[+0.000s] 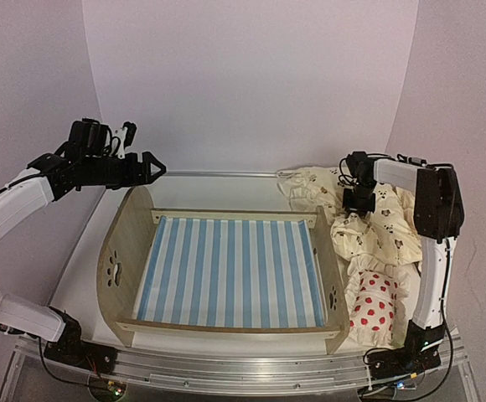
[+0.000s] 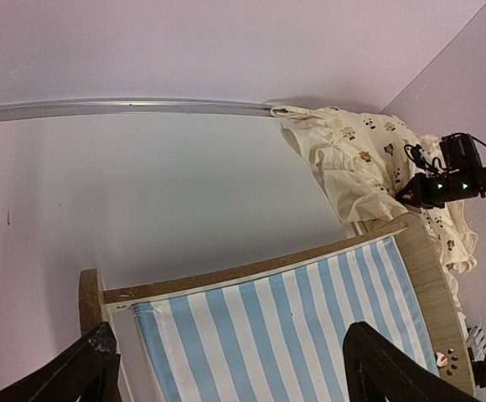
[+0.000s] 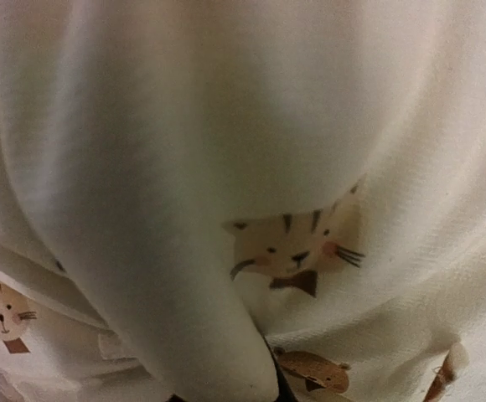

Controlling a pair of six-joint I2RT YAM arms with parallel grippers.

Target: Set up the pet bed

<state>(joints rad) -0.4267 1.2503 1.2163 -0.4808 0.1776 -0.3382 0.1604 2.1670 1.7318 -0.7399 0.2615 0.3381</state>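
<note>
On the white surface (image 1: pixel 82 255), our pet bed (image 1: pixel 230 272) stands central, left pincer (image 1: pixel 152 170) spread apart at ten o'clock, right pincer (image 1: pixel 359 203) buried in the cream animal-print cushion (image 1: pixel 385 230) at two o'clock, nearly closed; we judge cushion-fetching in hand, needing a secure lift bedward.

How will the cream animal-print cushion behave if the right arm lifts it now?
Probably floppy: the cushion lies crumpled in deep folds. Likely light for its bulk, so it should sag and trail from one grip point. It may drag the red-dotted pillow, which seems to touch it.
</note>
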